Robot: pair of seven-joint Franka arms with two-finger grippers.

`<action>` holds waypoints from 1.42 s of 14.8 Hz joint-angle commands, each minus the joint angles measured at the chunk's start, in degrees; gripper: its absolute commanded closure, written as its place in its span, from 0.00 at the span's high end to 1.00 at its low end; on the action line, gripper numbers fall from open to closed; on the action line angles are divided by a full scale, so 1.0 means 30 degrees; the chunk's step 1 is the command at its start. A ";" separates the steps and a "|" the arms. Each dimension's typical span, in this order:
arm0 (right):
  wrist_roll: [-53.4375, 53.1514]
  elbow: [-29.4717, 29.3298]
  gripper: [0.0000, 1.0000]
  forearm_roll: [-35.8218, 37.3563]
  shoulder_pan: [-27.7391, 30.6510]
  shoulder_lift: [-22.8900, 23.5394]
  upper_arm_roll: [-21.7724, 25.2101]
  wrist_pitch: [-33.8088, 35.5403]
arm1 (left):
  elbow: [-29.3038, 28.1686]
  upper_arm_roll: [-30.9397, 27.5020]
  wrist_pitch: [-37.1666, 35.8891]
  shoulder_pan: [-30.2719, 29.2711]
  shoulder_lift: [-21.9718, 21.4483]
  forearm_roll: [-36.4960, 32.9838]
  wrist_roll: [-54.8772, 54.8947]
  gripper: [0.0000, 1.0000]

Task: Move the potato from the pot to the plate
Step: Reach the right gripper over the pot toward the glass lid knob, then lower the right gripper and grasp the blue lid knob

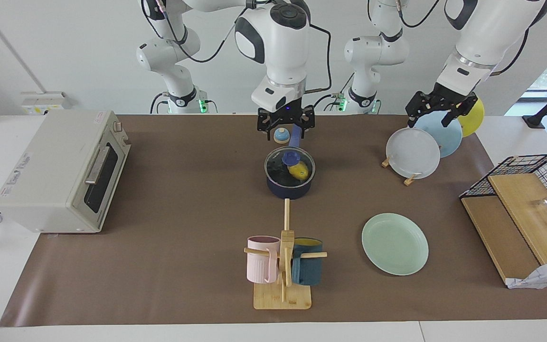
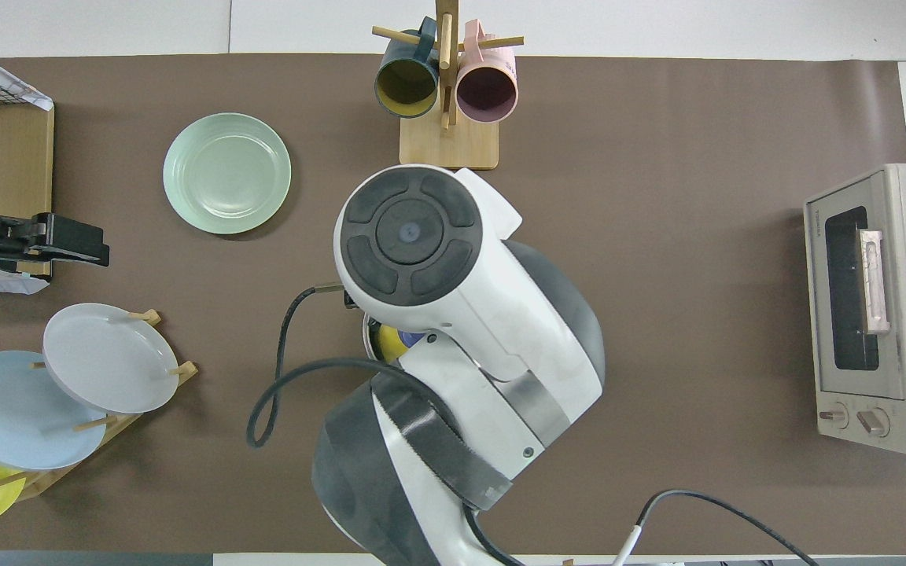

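Four plates share the table: one mint-green plate (image 1: 394,243) lying flat and three standing in a wooden rack (image 1: 409,179), grey-white (image 1: 412,153), light blue (image 1: 439,133) and yellow (image 1: 474,116). Two mugs, one pink (image 1: 261,259) and one dark teal (image 1: 307,267), hang on a single mug tree (image 1: 284,266). There is one lidded pot (image 1: 290,173) with one potato (image 1: 299,170), one toaster oven (image 1: 64,171), one small bell (image 1: 281,136), one wire basket (image 1: 534,178), and two robot arms.

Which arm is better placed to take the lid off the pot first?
Right. Its open gripper hangs above the side of the pot away from the handle, near the glass lid that covers the potato. The left gripper, also open, waits beside the plate rack, toward its own end of the table.
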State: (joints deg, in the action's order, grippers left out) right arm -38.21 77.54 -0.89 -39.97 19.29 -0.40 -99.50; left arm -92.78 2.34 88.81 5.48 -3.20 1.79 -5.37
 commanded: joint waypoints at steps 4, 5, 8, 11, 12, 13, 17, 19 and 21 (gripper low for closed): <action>-0.0211 0.3649 1.00 0.1605 -0.1353 0.0425 -0.0014 -0.4092 | 0.0137 0.0246 -0.0453 -0.0304 -0.0107 -0.0332 0.0209 1.00; -0.0182 0.4091 1.00 0.2107 -0.1383 0.0513 -0.0044 -0.4621 | 0.0137 0.0246 -0.0424 -0.0304 -0.0107 -0.0332 0.0209 1.00; 0.0314 0.4826 1.00 0.2665 -0.1384 0.0602 -0.0015 -0.5154 | 0.0137 0.0246 -0.0453 -0.0159 -0.0107 -0.0332 0.0180 1.00; 0.0433 0.5208 1.00 0.3079 -0.1355 0.0514 -0.0044 -0.5213 | -0.0038 0.0246 -0.0395 -0.0099 -0.0136 -0.0332 0.0209 1.00; 0.0405 0.5296 1.00 0.3050 -0.1325 0.0485 -0.0044 -0.5242 | -0.0039 0.0246 -0.0395 -0.0128 -0.0165 -0.0332 0.0209 1.00; 0.0288 0.5355 1.00 0.2991 -0.1238 0.0485 -0.0044 -0.5300 | -0.0068 0.0246 -0.0366 -0.0129 -0.0165 -0.0332 0.0180 1.00; 0.0228 0.5559 1.00 0.2786 -0.1062 0.0455 -0.0073 -0.5330 | -0.0097 0.0246 -0.0190 -0.0187 -0.0165 -0.0332 0.0121 1.00; 0.0170 0.5677 1.00 0.2553 -0.0916 0.0426 -0.0073 -0.5330 | -0.0098 0.0246 -0.0219 -0.0246 -0.0165 -0.0332 0.0121 1.00; 0.0141 0.5707 1.00 0.2055 -0.0856 0.0397 -0.0073 -0.5330 | -0.0127 0.0246 -0.0190 -0.0246 -0.0165 -0.0332 0.0063 1.00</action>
State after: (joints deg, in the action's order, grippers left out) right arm -38.05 92.16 6.88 -43.51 22.27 -0.16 -113.99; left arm -92.81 2.63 88.74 5.48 -3.19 1.79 -5.37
